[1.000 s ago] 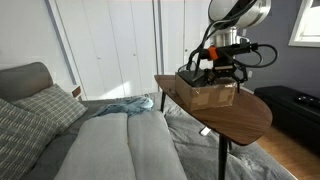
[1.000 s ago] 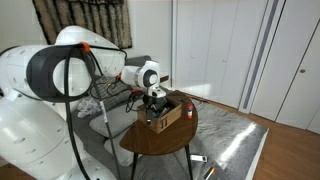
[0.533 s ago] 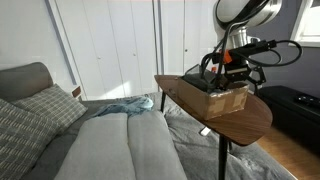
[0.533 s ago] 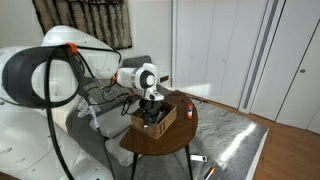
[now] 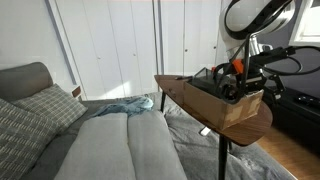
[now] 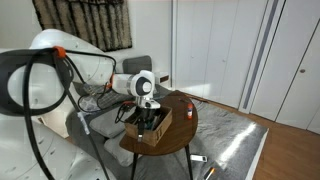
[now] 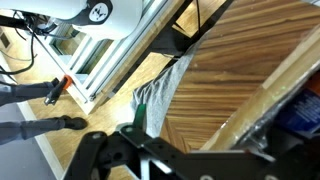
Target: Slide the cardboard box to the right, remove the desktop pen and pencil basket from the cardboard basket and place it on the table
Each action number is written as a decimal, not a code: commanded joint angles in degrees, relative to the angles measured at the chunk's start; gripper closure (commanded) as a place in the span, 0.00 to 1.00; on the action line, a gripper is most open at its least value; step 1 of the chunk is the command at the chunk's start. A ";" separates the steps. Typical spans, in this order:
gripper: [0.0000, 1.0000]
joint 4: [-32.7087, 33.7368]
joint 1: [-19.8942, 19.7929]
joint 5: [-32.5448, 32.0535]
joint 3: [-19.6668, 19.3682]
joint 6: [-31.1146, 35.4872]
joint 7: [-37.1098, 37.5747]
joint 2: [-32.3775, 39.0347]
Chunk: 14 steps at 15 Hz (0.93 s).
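The cardboard box (image 5: 240, 108) sits toward the near end of the table (image 5: 180, 88), its brown wall facing out; in another exterior view the box (image 6: 160, 133) lies on the near part of the table (image 6: 172, 145). My gripper (image 5: 243, 85) (image 6: 146, 112) reaches down into the box, jaws open, nothing visibly held. In the wrist view the gripper (image 7: 190, 152) is a dark frame along the bottom, next to the box wall (image 7: 265, 95) and the wooden table top (image 7: 230, 60). Dark contents lie under the gripper; I cannot single out the desktop pen and pencil basket.
A grey couch (image 5: 110, 145) with a patterned pillow (image 5: 30, 115) and a bluish cloth (image 5: 120, 107) stands beside the table. A dark cabinet (image 5: 295, 105) is behind it. White closet doors (image 6: 215, 50) line the wall. Small items lie on the floor (image 6: 203, 165).
The gripper and the cardboard box have slid together along the table, rightward in an exterior view, toward the table's end. The jaws stay open.
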 commanded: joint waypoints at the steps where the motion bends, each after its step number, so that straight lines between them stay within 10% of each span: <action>1: 0.00 -4.68 -0.14 -0.04 0.95 -3.02 -0.18 -3.94; 14: 0.00 -5.93 -4.31 0.55 -0.01 -1.36 6.49 -12.46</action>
